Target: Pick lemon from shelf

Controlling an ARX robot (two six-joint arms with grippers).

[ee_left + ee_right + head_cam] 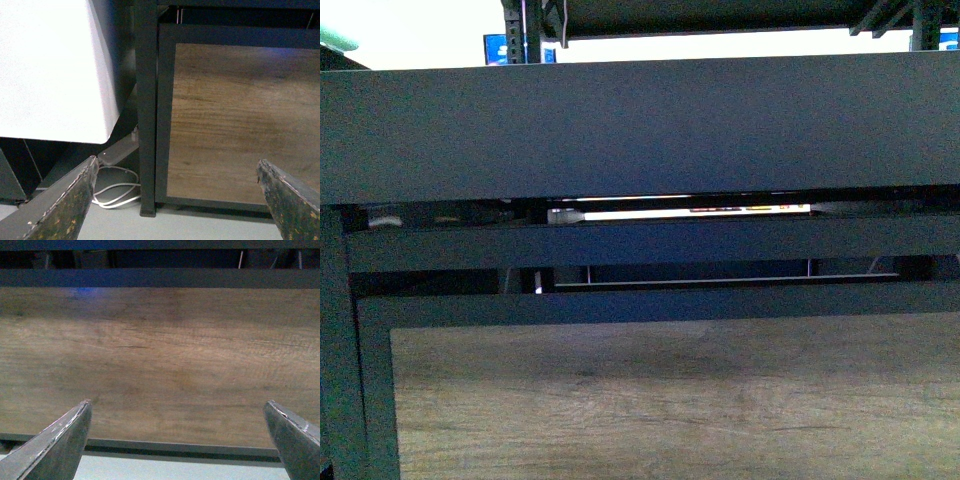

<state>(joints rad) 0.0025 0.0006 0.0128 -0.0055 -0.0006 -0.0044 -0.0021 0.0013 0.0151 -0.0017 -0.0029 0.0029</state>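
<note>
Shelf (640, 130) fills front view, tray contents hidden; lemon's place cannot tell. Left tool (176, 161), right tool (177, 402): jaws apart, empty, facing wood panel (160, 350). White cable (117, 192) on floor by shelf's corner post.

Dim, soft-focus, blown-out white backlight

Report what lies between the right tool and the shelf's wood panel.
Nothing. The right wrist view shows the open right tool facing the wood panel of the shelf, and the stretch between them is bare.
</note>
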